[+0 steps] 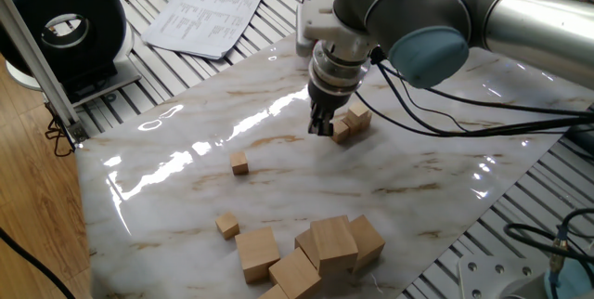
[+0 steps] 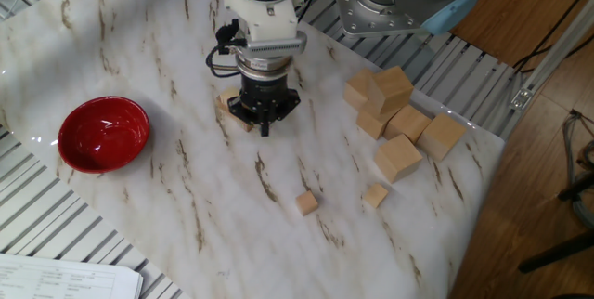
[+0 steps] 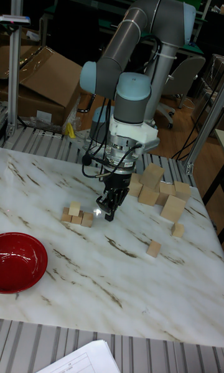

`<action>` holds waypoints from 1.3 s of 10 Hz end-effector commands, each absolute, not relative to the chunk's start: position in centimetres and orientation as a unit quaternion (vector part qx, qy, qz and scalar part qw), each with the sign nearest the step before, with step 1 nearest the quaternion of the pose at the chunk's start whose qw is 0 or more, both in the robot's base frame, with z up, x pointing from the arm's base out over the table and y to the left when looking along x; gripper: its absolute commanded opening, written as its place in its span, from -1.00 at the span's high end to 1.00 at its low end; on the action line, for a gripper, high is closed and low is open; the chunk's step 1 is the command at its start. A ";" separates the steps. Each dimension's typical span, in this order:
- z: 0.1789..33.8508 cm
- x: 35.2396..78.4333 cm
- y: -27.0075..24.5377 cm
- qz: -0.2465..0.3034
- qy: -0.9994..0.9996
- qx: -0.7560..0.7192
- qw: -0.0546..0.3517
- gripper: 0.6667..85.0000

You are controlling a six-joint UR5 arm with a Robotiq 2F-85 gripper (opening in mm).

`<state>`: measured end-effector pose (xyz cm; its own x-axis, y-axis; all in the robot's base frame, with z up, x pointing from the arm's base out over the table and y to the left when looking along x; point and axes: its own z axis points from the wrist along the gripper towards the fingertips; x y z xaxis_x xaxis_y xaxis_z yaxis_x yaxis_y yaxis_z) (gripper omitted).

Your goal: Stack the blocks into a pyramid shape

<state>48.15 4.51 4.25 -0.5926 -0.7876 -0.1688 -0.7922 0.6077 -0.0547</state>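
Tool (image 3: 109, 213) fingers pressed together, empty, beside small tan wood cubes (image 3: 76, 215), glossy marble tabletop (image 3: 118, 273)

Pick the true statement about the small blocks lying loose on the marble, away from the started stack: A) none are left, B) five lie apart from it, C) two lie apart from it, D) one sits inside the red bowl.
C: two small blocks lie loose on the marble, apart from the started stack, and the red bowl holds nothing.
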 end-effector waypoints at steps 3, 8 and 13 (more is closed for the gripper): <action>5.5 47.6 9.9 0.100 0.830 -0.531 0.139 0.99; 5.2 47.6 8.7 0.067 0.853 -0.507 0.103 0.99; 5.1 48.9 12.7 0.021 0.889 -0.452 0.070 0.99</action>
